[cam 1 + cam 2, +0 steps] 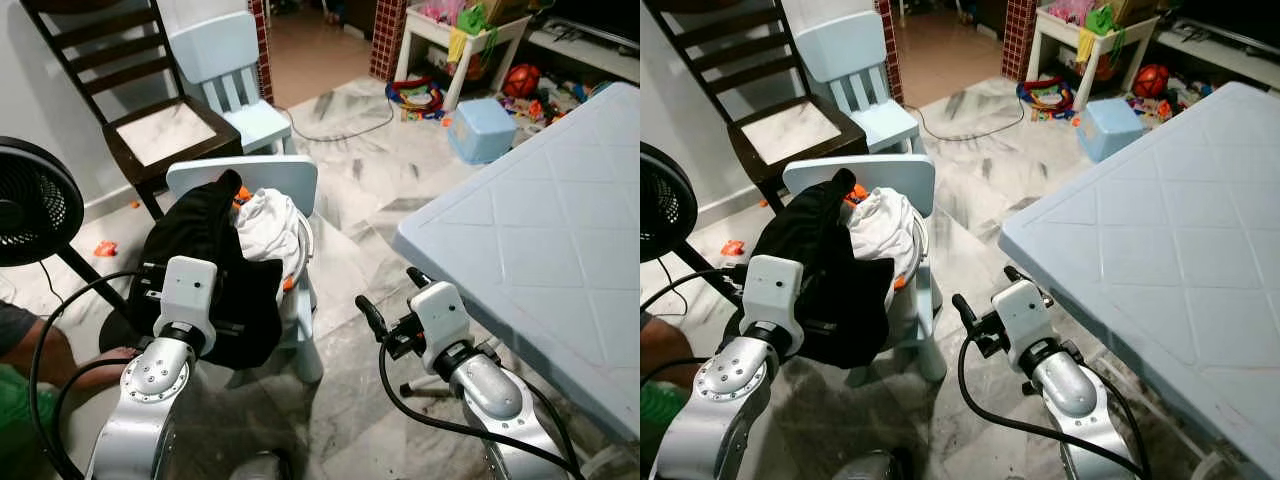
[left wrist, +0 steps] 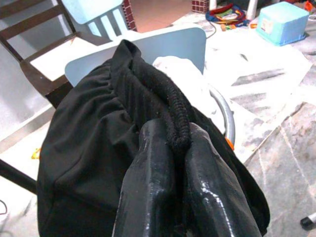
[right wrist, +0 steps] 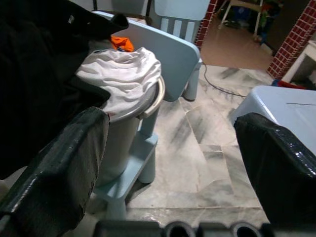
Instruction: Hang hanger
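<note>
— So what has the left end effector (image 2: 180, 148) got?

— Its two black fingers (image 2: 148, 182) are clamped on the thick ribbed hem of a black fabric garment (image 2: 94, 148). The garment hangs from them in front of the small pale blue plastic child's chair (image 1: 262, 180), which I'll use as the landmark, and the left end effector is pressed right against that cloth on the chair's near side.

— And the right end effector (image 1: 390, 298)?

— Spread wide with nothing between its fingers (image 3: 59, 168). It hovers above the floor just beside the chair, between the chair and the large pale blue plastic desk with a diamond-patterned top (image 1: 540, 250).

— What sits on the chair?

— A crumpled white cloth (image 1: 268, 225) lies next to the black garment, with a bit of orange fabric (image 3: 122, 43) behind it against the backrest. A curved grey rim (image 3: 157, 96) shows under the white cloth; I cannot tell whether it belongs to a hanger.

— Farther out?

— Behind the chair stand a second pale blue child's chair (image 1: 230, 75) and a dark wooden chair with a light seat (image 1: 150, 120). A black round fan (image 1: 30, 205) stands off the chair's left side. A pale blue plastic box (image 1: 482, 128) and scattered toys (image 1: 415, 97) lie on the grey marble floor (image 1: 350, 170) well beyond it.
</note>
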`<state>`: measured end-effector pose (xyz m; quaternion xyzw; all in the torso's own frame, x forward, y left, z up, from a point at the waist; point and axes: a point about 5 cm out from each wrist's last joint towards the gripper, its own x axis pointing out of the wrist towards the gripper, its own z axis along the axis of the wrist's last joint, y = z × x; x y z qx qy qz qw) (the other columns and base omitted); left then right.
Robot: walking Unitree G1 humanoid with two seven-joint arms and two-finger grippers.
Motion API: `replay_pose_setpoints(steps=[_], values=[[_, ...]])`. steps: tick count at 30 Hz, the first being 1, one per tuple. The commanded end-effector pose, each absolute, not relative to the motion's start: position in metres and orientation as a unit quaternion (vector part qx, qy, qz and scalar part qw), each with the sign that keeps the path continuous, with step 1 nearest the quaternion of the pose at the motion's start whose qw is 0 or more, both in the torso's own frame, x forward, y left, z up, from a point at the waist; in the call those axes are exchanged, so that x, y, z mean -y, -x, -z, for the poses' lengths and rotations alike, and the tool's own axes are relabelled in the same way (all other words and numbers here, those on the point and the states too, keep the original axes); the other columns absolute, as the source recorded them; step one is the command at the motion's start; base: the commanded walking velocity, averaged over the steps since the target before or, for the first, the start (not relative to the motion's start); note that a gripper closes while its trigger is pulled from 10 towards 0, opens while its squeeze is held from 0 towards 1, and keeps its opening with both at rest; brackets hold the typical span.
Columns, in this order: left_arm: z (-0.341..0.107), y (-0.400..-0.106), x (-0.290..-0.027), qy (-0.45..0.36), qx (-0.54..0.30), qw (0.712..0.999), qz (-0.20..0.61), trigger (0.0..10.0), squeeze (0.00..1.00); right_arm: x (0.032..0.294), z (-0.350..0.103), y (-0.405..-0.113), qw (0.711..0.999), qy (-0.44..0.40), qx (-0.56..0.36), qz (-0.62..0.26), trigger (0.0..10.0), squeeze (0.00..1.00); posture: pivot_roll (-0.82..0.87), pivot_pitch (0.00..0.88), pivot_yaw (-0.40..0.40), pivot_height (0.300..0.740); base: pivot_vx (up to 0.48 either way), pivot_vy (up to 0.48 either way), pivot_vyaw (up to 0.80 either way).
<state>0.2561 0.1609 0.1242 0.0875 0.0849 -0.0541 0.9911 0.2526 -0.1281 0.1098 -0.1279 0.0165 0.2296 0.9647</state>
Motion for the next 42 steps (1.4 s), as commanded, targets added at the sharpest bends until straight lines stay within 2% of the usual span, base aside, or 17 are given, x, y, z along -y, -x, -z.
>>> replay_pose_setpoints(steps=[1,2,3,10,11,12,14,15,24,42], values=[[-0.120,-0.255,-0.161,-0.091,-0.098,0.990,0.052,0.1,0.00,0.128,-0.111,-0.254,0.966,0.126,-0.012,-0.227,10.0,0.00,0.05,0.062,0.045,0.740,0.000,0.000,0.00],[-0.120,-0.253,-0.159,-0.083,-0.091,0.991,0.055,0.3,0.00,0.129,-0.111,-0.254,0.966,0.127,-0.010,-0.225,10.0,0.00,0.05,0.055,0.037,0.740,0.000,0.000,0.00],[-0.121,-0.253,-0.157,-0.078,-0.086,0.992,0.057,0.0,0.00,0.130,-0.111,-0.254,0.966,0.128,-0.010,-0.225,10.0,0.00,0.05,0.053,0.036,0.740,0.000,0.000,0.00],[-0.138,-0.253,-0.144,-0.063,-0.026,0.995,0.078,0.0,0.00,0.140,-0.113,-0.255,0.977,0.093,-0.012,-0.193,10.0,0.00,0.03,0.035,0.025,0.740,0.000,0.000,0.00],[-0.141,-0.254,-0.141,-0.066,-0.014,0.994,0.087,1.3,0.00,0.143,-0.113,-0.255,0.980,0.072,-0.015,-0.184,10.0,0.00,0.03,0.025,0.024,0.740,0.000,0.000,0.00],[-0.142,-0.254,-0.139,-0.071,-0.007,0.993,0.092,2.0,0.00,0.143,-0.113,-0.255,0.982,0.061,-0.016,-0.179,10.0,0.00,0.03,0.025,0.024,0.740,0.000,0.000,0.00],[-0.142,-0.254,-0.139,-0.070,-0.007,0.993,0.091,6.0,0.00,0.142,-0.113,-0.254,0.982,0.061,-0.016,-0.179,10.0,0.00,0.02,0.016,0.029,0.740,0.000,0.000,0.00],[-0.140,-0.254,-0.138,-0.069,-0.009,0.994,0.086,10.0,0.00,0.142,-0.113,-0.254,0.982,0.061,-0.016,-0.179,10.0,0.00,0.01,0.012,0.030,0.740,0.000,0.000,0.00],[-0.134,-0.260,-0.134,-0.057,-0.007,0.995,0.078,10.0,0.00,0.147,-0.112,-0.253,0.989,-0.001,-0.026,-0.143,10.0,0.00,-0.01,0.000,0.024,0.740,0.000,0.000,0.00],[-0.133,-0.268,-0.129,-0.059,0.009,0.996,0.069,10.0,0.00,0.138,-0.112,-0.255,0.989,-0.019,-0.031,-0.144,10.0,0.00,-0.01,0.016,0.025,0.740,0.000,0.000,0.00]])
